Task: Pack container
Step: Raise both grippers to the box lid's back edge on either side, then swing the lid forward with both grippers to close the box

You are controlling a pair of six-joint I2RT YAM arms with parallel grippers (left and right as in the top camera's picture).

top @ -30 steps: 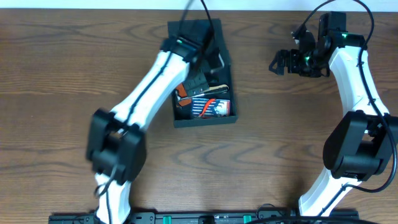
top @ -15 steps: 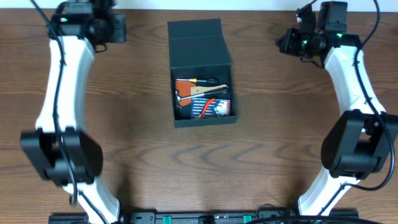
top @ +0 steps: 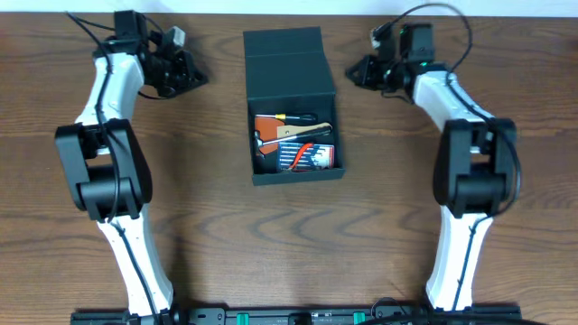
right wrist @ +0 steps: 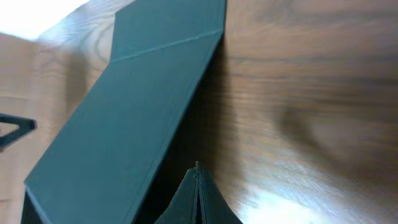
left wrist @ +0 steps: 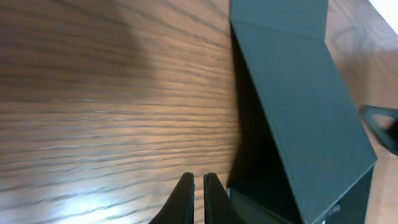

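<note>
The container (top: pixel 291 77), a dark teal box, stands at the back middle of the table with its flap lid (top: pixel 284 47) raised. Hand tools and a printed pack (top: pixel 295 144) lie in its open front half. My left gripper (top: pixel 199 78) hangs left of the lid, shut and empty, apart from the box. My right gripper (top: pixel 353 71) hangs right of the lid, also shut and empty. In the left wrist view the gripper (left wrist: pixel 199 182) is just left of the container's wall (left wrist: pixel 298 112). In the right wrist view the gripper (right wrist: pixel 198 169) is just right of the lid (right wrist: pixel 124 124).
Brown wooden table (top: pixel 289 235) all round the box. The table's far edge runs just behind the lid. Both arm bases stand at the near edge, left (top: pixel 135 262) and right (top: pixel 456 262).
The left arm has left the container, swung out left and come back beside the lid. The right gripper has moved left toward the lid. Both grippers have shut.
</note>
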